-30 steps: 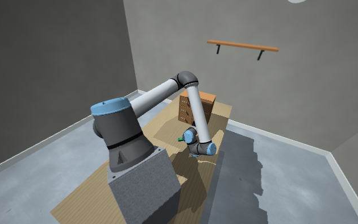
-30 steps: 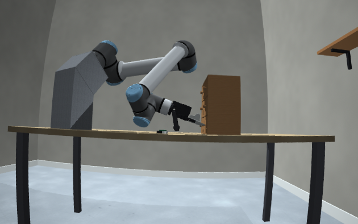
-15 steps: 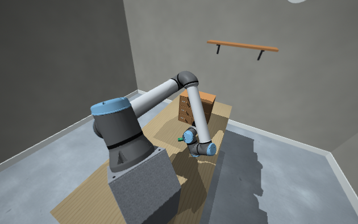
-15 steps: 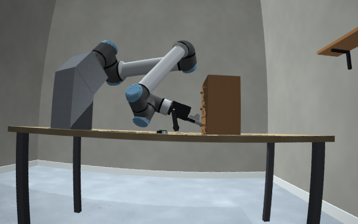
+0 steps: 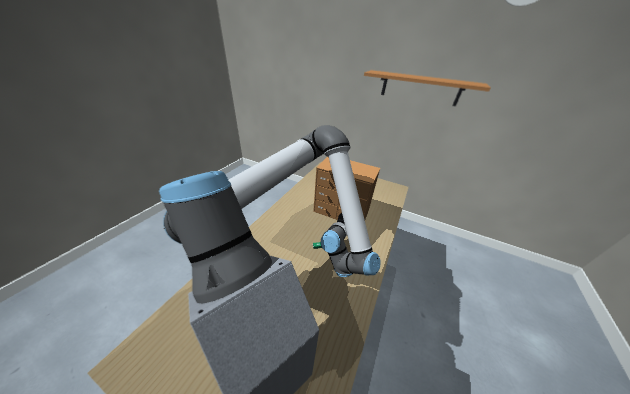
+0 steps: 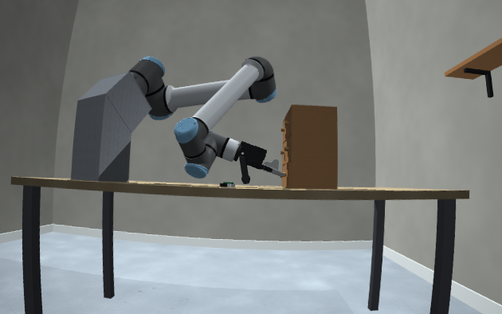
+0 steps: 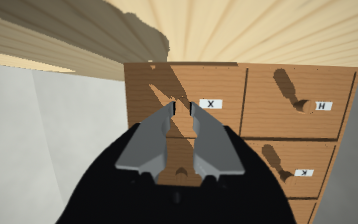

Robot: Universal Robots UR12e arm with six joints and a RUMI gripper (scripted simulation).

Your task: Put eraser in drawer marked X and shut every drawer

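Observation:
The wooden chest stands upright on the table. The wrist view is upside down and shows the drawer marked X in the bottom row, standing slightly proud of the chest front. My gripper is shut on its knob; the arm hides this in the top view. A small green thing lies on the table in front of the chest, with dark and white parts beside it in the exterior view. I cannot tell which is the eraser.
The drawer marked H is beside X, and the drawer marked K is above H; both look shut, with protruding knobs. The arm's grey pedestal stands on the table. A shelf is on the wall.

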